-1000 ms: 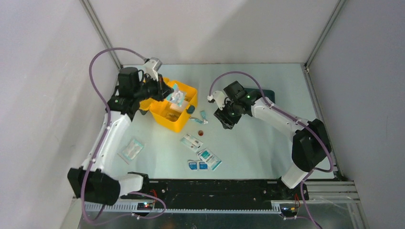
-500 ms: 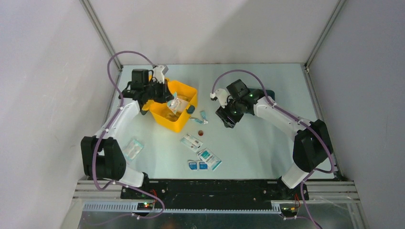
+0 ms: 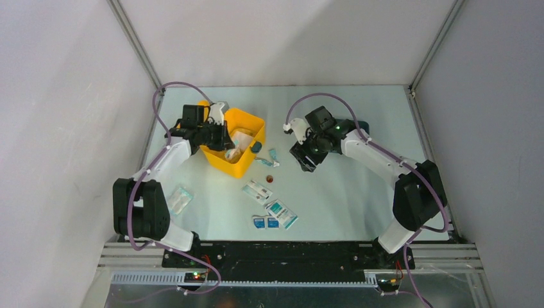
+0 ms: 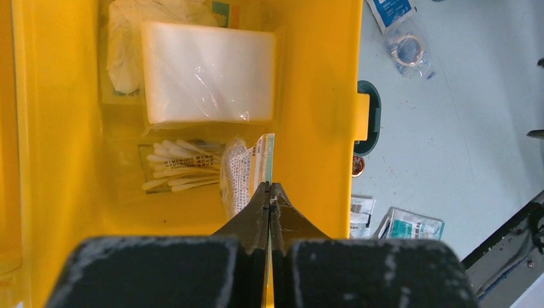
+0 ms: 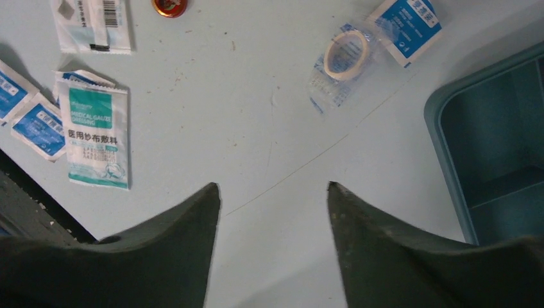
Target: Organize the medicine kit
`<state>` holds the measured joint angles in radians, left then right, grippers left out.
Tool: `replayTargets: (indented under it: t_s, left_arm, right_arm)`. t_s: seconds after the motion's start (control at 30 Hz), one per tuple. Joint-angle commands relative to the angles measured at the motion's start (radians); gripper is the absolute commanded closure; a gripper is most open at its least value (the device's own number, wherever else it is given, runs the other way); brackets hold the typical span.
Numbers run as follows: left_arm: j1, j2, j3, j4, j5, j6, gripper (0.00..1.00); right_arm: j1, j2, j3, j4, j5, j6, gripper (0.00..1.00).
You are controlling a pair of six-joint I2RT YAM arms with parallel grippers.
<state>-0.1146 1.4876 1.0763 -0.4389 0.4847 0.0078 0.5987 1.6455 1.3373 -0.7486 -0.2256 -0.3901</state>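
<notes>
The medicine kit (image 3: 246,165) is an open yellow box at the table's back left, with a dark latch (image 4: 367,117) on its wall (image 4: 321,96). My left gripper (image 4: 270,186) is inside it, shut on a thin flat packet (image 4: 255,163) that stands edge-on against the wall. Cotton swabs (image 4: 179,168) and a clear bag of white pads (image 4: 208,70) lie on the kit's floor. My right gripper (image 5: 274,186) hovers open over bare table right of the kit (image 3: 305,159), holding nothing.
A bagged tape roll (image 5: 344,56) and a small red-brown disc (image 3: 270,179) lie between kit and right gripper. Gauze packets (image 3: 281,212), a white packet (image 3: 258,190) and blue sachets (image 3: 264,222) sit nearer. Another packet (image 3: 178,199) lies left. A teal tray (image 5: 449,160) is by the right arm.
My left arm has folded back and lowered the packet from above the kit down into it. The right gripper's jaws have spread a little wider; that arm hardly moved.
</notes>
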Motion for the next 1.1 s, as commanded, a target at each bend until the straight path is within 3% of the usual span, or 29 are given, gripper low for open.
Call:
replayTargets:
  t_s: [0.0,0.1,0.17,0.27,0.37,0.53,0.8,1.07]
  left_arm:
    - [0.004,-0.023,-0.011,0.012,-0.016,0.006,1.0]
    - [0.001,-0.037,-0.012,0.006,-0.148,0.034,0.95]
    - [0.001,-0.043,-0.008,0.006,-0.228,0.066,0.85]
    - [0.001,-0.051,-0.005,0.005,-0.289,0.099,0.65]
    - [0.0,-0.058,0.002,0.005,-0.33,0.115,0.55]
    - [0.0,-0.153,0.042,0.008,-0.353,0.086,0.48]
    - [0.0,-0.336,-0.011,0.02,-0.235,0.0,0.45]
    - [0.001,-0.381,-0.052,0.03,-0.211,-0.013,0.45]
  right_arm:
    - [-0.039,0.02,0.045,0.06,0.055,0.068,0.28]
    - [-0.087,0.052,0.079,0.067,0.046,0.136,0.14]
    - [-0.129,0.085,0.108,0.055,0.011,0.163,0.06]
    - [-0.138,0.135,0.132,0.042,-0.019,0.183,0.03]
    - [-0.139,0.169,0.148,0.04,-0.046,0.204,0.03]
    - [-0.136,0.235,0.184,0.026,-0.086,0.238,0.14]
    - [-0.112,0.31,0.218,0.013,-0.106,0.269,0.29]
    - [-0.105,0.442,0.351,-0.025,-0.09,0.294,0.38]
